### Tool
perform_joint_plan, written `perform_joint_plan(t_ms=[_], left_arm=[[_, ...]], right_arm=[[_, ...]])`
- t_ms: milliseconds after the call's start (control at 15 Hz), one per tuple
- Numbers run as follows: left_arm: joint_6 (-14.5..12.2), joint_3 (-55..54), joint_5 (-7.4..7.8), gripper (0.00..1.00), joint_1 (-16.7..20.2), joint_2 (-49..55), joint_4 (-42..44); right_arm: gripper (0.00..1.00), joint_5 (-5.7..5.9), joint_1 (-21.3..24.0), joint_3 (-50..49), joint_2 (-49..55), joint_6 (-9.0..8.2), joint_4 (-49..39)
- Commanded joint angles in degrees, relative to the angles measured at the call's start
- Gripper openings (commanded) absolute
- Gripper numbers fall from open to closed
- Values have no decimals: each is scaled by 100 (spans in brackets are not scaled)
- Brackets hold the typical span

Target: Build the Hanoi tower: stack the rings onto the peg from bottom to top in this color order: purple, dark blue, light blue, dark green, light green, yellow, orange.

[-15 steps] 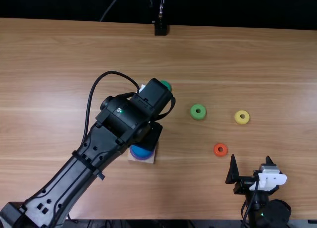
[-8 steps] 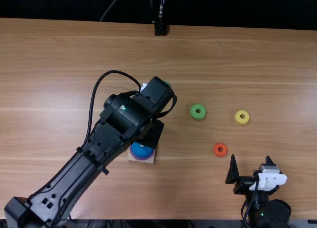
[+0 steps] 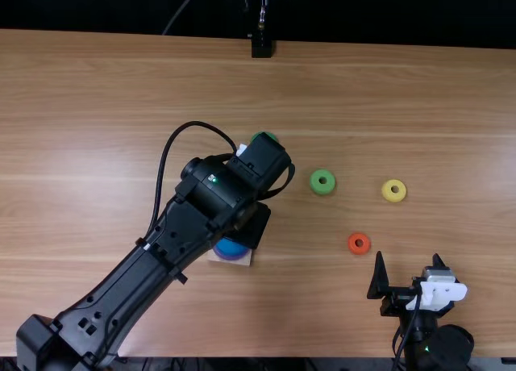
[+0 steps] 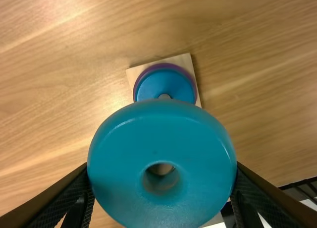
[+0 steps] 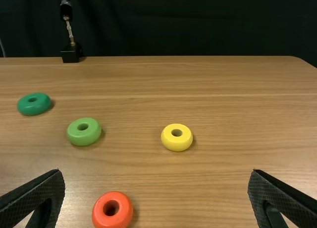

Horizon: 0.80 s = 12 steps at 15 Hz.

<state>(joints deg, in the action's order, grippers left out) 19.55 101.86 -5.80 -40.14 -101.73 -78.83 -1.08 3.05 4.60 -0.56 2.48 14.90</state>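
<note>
My left gripper point(image 3: 251, 226) hangs over the square wooden base point(image 3: 244, 259), whose dark blue ring point(image 3: 229, 248) lies on top of the purple ring. In the left wrist view, my left gripper point(image 4: 162, 178) is shut on the light blue ring point(image 4: 158, 124), held above the stack; the peg's top point(image 4: 164, 96) peeks out beyond its edge. On the table lie the dark green ring point(image 3: 266, 135), light green ring point(image 3: 322, 181), yellow ring point(image 3: 393, 190) and orange ring point(image 3: 359, 243). My right gripper point(image 3: 408, 262) is open near the table's front edge; in the right wrist view, the right gripper point(image 5: 156, 178) holds nothing.
The left forearm point(image 3: 153, 266) crosses the table's near left part. At the far edge stands a black mount point(image 3: 261, 47) with a thin metal rod. Bare wood point(image 3: 451, 105) stretches across the far right.
My left gripper has shifted slightly to the right and toward the near edge, with more of the dark green ring coming into sight behind it. The right arm has stayed still.
</note>
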Motion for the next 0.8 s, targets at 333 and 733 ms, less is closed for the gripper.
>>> perform_joint_plan(t_ms=[333,733], left_arm=[[-4,-237,-31,46,-47,-31,4],[-14,-193,190,100,77,31,4]], right_arm=[[100,-39,55,-381,56,-5,426],[100,-39,55,-381,56,-16,426]])
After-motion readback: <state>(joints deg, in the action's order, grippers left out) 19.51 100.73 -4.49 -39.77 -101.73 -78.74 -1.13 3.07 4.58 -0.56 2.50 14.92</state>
